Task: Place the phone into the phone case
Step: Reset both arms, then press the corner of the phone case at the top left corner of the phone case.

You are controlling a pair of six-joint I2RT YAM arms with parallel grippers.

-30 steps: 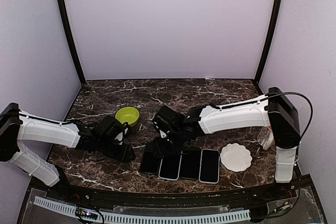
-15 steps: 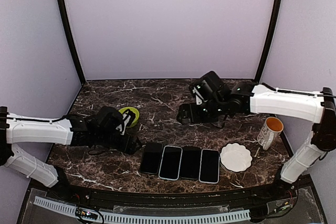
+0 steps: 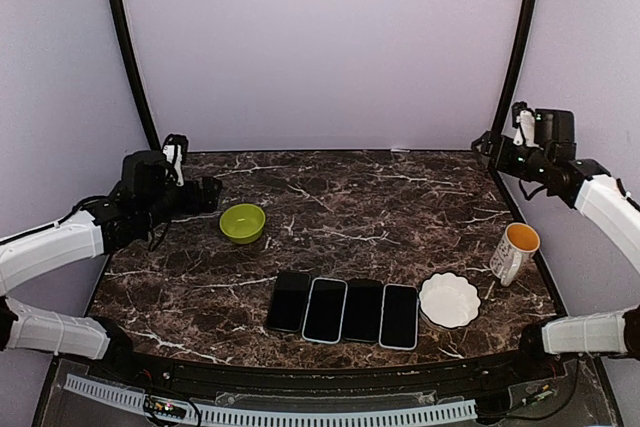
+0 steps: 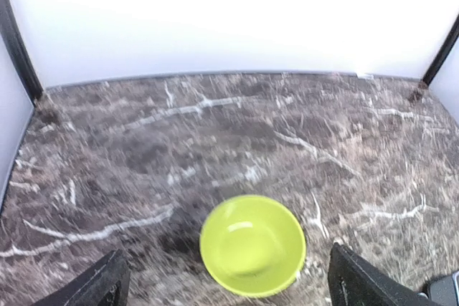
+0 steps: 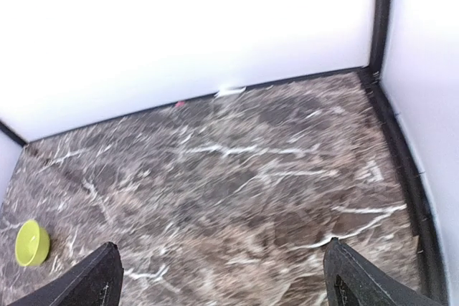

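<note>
From above, four dark, glossy phone-shaped slabs (image 3: pixel 343 309) lie flat in a touching row at 6 o'clock on the marble worktop (image 3: pixel 350 197). The second from the left has a pale rim. Which one is the phone and which the case cannot be told. A white scalloped plate (image 3: pixel 449 300) sits just beside the row at 4 o'clock, a mug (image 3: pixel 513 252) at 3 o'clock and a green bowl (image 3: pixel 242 222) at 9 o'clock. The left pincer (image 3: pixel 203 193) hangs at 10 o'clock and the right pincer (image 3: pixel 490 147) at 2 o'clock, both well apart from the row.

The left wrist view adds what the top view does not: the left pincer spread wide, with the bowl below.

The right wrist view shows the right pincer spread wide too, over bare marble, with the bowl small at 8 o'clock.
</note>
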